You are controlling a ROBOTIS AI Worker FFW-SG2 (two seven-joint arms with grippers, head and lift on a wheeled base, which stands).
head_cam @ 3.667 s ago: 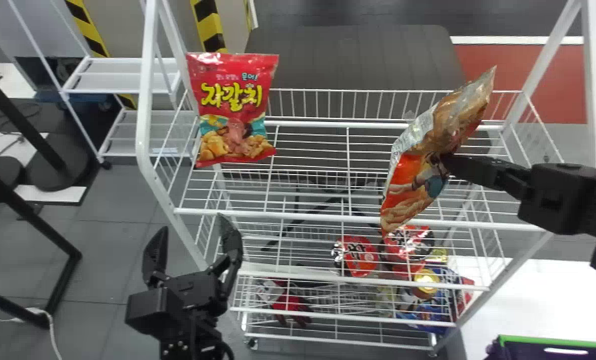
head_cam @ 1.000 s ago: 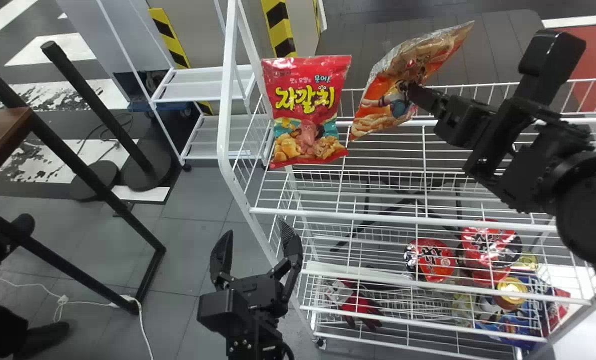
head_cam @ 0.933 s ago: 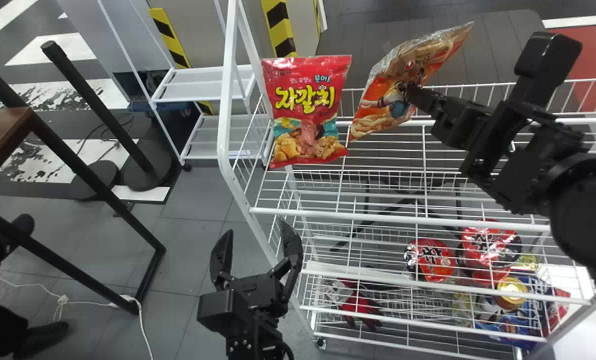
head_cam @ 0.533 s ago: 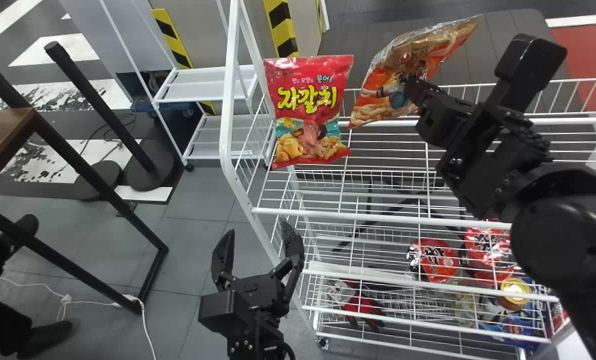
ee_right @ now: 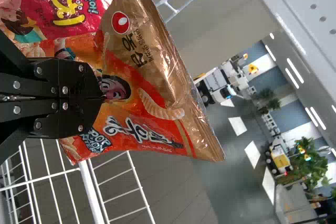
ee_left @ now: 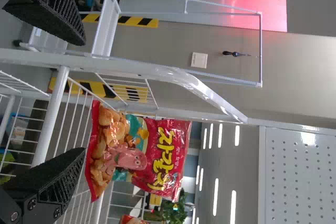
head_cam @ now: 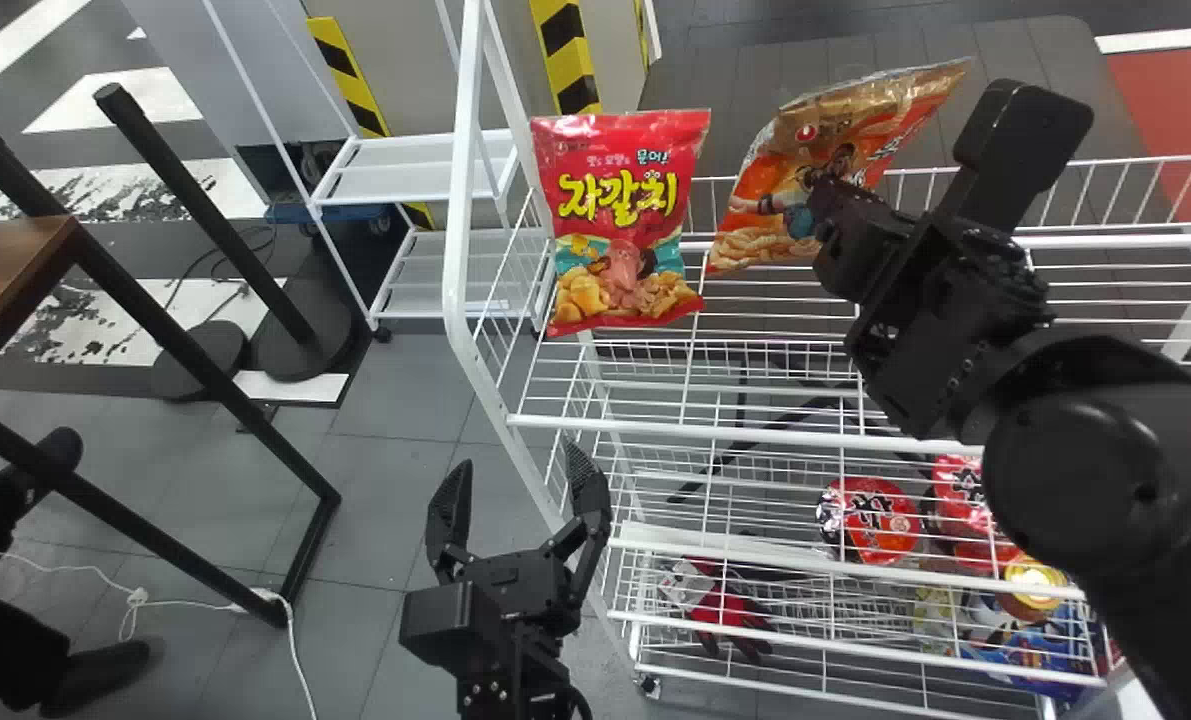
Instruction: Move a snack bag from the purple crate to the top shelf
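Upper right of centre, my right gripper (head_cam: 815, 187) pinches the orange bag (head_cam: 767, 185); swinging left could topple the red bag (head_cam: 620, 215).

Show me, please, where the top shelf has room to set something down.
Bare wire floor shows between the red bag and the front rail, and right of the right gripper. The left end is crowded: orange bag beside red.

1. Is white wire rack (head_cam: 463, 200), tiered.
2. Holds red snack bag (head_cam: 620, 220) upright at left end of top shelf (head_cam: 755, 435).
3. Carries, lower down: red round packs (head_cam: 870, 520), gold round item (head_cam: 1033, 585), blue package (head_cam: 1035, 655).
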